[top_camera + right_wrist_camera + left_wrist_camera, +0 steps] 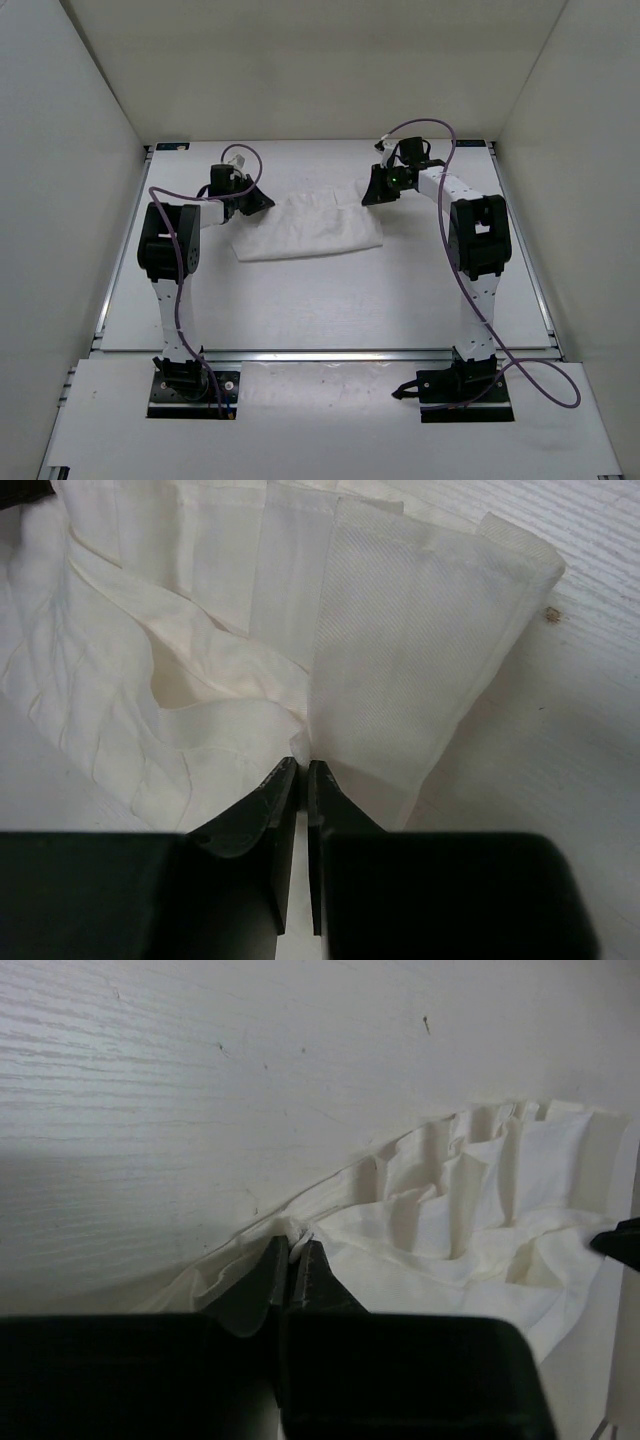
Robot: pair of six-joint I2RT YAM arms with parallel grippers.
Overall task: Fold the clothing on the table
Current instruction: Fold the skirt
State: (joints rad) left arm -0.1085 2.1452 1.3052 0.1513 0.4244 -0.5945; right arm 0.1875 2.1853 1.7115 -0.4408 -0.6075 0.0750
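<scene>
Left gripper [296, 1244] low on clothing [480, 1210] edge

Left wall [60, 200]: plain white panel, fills the left side of the top view, lit pale grey.
Right wall [585, 200]: matching white panel on the right side, facing the left wall.
Back wall [320, 70]: white panel across the far end, meeting both side walls at the corners.
Side rails: thin metal strips, one at the foot of the left wall [118, 285], one at the foot of the right wall [537, 285].
Corner fittings: small dark pieces at the far left [172, 147] and far right [490, 146] corners, too small to make out.
Brown fleck [548, 613]: tiny, alone, upper right of the right wrist view.
Dark mark [426, 1025]: short thin scratch, upper part of the left wrist view.
</scene>
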